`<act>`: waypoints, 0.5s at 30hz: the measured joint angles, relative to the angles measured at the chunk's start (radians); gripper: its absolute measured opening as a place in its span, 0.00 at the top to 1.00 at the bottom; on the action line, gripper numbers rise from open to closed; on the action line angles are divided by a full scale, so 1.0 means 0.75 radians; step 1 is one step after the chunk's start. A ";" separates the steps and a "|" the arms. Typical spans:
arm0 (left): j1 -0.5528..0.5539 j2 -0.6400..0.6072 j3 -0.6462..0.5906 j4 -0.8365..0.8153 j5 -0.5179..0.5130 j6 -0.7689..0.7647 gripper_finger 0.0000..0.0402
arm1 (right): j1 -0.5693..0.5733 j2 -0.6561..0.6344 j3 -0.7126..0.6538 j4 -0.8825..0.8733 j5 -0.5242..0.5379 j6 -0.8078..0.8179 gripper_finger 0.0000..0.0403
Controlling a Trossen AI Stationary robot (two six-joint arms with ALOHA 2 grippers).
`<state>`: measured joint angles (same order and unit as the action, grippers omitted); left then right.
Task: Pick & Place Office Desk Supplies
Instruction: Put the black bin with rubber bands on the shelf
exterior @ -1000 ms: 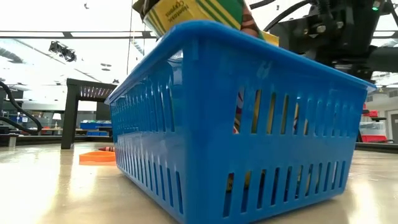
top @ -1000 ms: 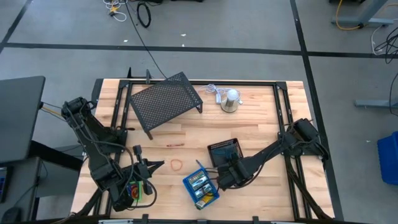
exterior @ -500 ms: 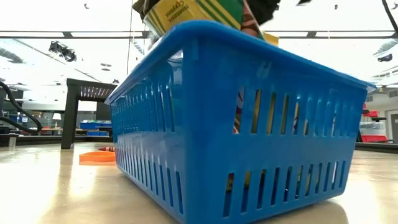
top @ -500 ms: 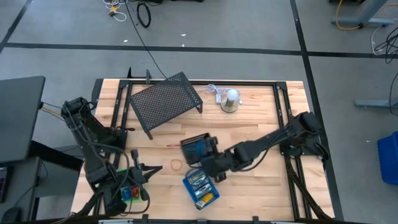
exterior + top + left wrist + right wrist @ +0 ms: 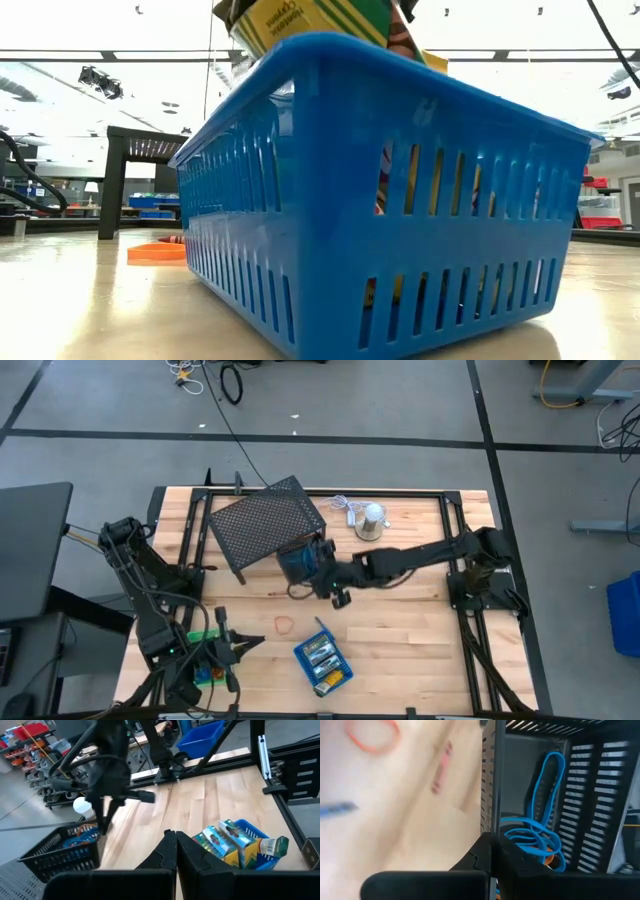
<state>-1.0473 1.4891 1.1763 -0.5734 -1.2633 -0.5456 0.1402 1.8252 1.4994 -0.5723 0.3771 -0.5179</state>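
The right gripper (image 5: 322, 575) is out over the middle of the table, just beside the big mesh rack (image 5: 265, 520), fingers clamped on the wall of the small black mesh tray (image 5: 303, 558) with blue loops (image 5: 540, 827) inside. The blue tray (image 5: 322, 666) of crayon boxes (image 5: 320, 654) sits near the front edge, with an orange loop (image 5: 284, 624) nearby. The left gripper (image 5: 237, 645) waits at the front left corner, fingers closed on nothing.

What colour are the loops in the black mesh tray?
Blue loops, clearest in the right wrist view.
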 joint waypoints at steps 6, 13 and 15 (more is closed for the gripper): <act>0.001 0.000 0.000 0.000 -0.001 0.000 1.00 | -0.118 0.000 0.001 -0.034 0.010 -0.223 0.98; 0.001 0.000 0.000 0.000 -0.001 0.000 1.00 | -0.177 0.000 0.120 -0.072 -0.070 -0.425 0.98; 0.001 0.000 0.000 0.000 -0.001 0.000 1.00 | -0.205 0.001 0.170 -0.049 -0.146 -0.439 0.98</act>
<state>-1.0466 1.4891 1.1763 -0.5735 -1.2641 -0.5453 -0.0139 1.8256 1.6266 -0.6088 0.2677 -0.8469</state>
